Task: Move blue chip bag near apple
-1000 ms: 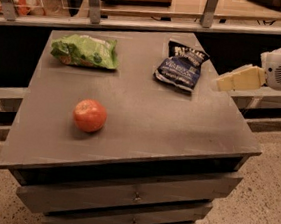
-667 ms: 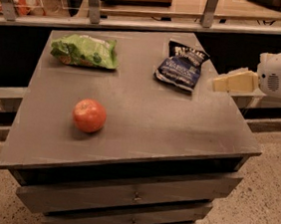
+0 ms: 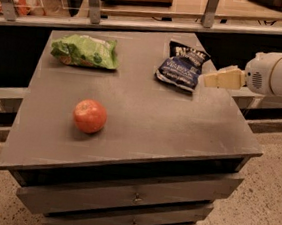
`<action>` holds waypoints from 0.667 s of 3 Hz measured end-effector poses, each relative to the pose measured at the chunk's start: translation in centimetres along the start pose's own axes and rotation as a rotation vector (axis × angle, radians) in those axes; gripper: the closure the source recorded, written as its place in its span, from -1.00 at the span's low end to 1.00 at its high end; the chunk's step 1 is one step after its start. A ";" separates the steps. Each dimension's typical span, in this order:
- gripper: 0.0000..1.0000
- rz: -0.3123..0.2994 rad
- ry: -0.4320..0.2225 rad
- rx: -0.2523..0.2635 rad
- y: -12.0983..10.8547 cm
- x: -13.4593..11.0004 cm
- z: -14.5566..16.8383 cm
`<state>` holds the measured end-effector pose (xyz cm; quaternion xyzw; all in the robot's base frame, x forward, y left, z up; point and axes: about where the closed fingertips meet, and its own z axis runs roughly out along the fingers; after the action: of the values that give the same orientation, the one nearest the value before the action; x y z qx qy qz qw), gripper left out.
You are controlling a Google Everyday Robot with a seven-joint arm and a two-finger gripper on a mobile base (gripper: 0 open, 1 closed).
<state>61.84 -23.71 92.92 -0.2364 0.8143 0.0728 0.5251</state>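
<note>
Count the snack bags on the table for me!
2. The green bag lies back left on the table; the blue chip bag lies back right, with the hand just beside it. None look hidden.

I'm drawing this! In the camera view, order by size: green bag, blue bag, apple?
1. Green bag and blue bag: about alike.
2. Apple, smallest though nearest.
The gripper is beside the blue bag.

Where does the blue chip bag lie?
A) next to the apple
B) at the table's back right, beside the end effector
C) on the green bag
B: the blue chip bag lies at the back right of the table, with the end effector just right of it, far from the apple.
</note>
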 end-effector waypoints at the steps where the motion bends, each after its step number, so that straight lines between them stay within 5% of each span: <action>1: -1.00 0.022 0.023 -0.037 -0.5 0.5 2.4; 2: -1.00 -0.009 0.059 -0.092 -0.6 1.1 4.5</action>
<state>65.41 -22.98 90.05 -0.2659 0.8241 0.1008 0.4899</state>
